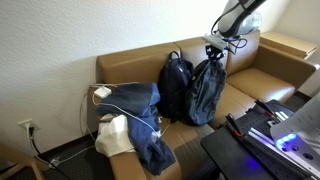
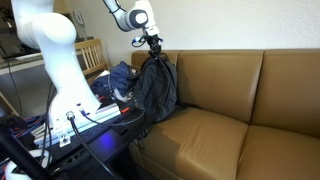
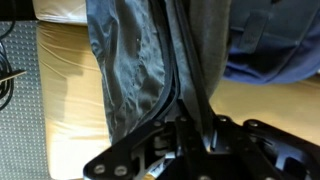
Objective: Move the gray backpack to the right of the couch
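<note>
The gray backpack (image 1: 207,92) stands upright on the tan-brown leather couch (image 1: 250,82), about mid-seat, held up by my gripper. It also shows in an exterior view (image 2: 155,90) and hangs as gray fabric in the wrist view (image 3: 135,60). My gripper (image 1: 213,48) is right above it and shut on its top loop, also seen from the side in an exterior view (image 2: 152,45). In the wrist view the strap runs into the jaws (image 3: 195,125). The couch seat (image 2: 230,130) stretches out beside the backpack.
A navy-blue backpack (image 1: 176,85) stands touching the gray one. A rumpled blue jacket (image 1: 140,112) and a white item (image 1: 112,135) lie at the couch's end. A black bench with equipment (image 1: 255,140) stands in front. The white robot base (image 2: 69,106) is close by.
</note>
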`<state>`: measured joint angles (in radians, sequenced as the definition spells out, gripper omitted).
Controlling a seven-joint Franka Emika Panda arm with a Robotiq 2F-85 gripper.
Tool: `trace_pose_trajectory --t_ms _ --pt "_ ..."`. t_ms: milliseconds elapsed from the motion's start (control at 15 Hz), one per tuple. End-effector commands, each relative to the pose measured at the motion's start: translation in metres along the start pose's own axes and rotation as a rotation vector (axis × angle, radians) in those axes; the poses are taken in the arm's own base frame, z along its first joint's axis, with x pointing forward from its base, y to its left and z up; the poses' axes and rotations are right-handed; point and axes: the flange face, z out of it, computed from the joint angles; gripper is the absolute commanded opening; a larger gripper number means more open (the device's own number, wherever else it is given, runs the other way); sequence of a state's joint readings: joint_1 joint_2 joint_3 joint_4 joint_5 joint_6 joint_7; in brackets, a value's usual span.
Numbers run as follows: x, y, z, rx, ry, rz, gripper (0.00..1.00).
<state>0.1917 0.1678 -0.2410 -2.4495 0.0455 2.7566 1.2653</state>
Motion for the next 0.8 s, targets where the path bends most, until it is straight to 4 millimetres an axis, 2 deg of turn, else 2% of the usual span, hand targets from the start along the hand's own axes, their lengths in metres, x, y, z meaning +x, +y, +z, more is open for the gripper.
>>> trace_pose_trajectory --t_ms 0,133,200,267,333,467,533,600,733 --pt "0.066 0.038 -0.054 0.148 0.061 0.118 0.04" --pt "0.105 0.054 -0.085 0.247 0.109 0.116 0.04" --pt "0.115 0.060 -0.105 0.285 0.120 0.075 0.04" --pt "0.103 0.043 -0.066 0.196 0.097 0.112 0.15" --pt "0.117 0.049 -0.082 0.229 0.112 0.099 0.15" --pt "0.125 0.056 -0.100 0.261 0.124 0.090 0.15" --pt "0.122 0.057 -0.102 0.266 0.123 0.087 0.04" --pt "0.137 0.048 -0.081 0.233 0.146 0.138 0.04" --pt "0.181 0.038 -0.059 0.216 0.198 0.257 0.04"
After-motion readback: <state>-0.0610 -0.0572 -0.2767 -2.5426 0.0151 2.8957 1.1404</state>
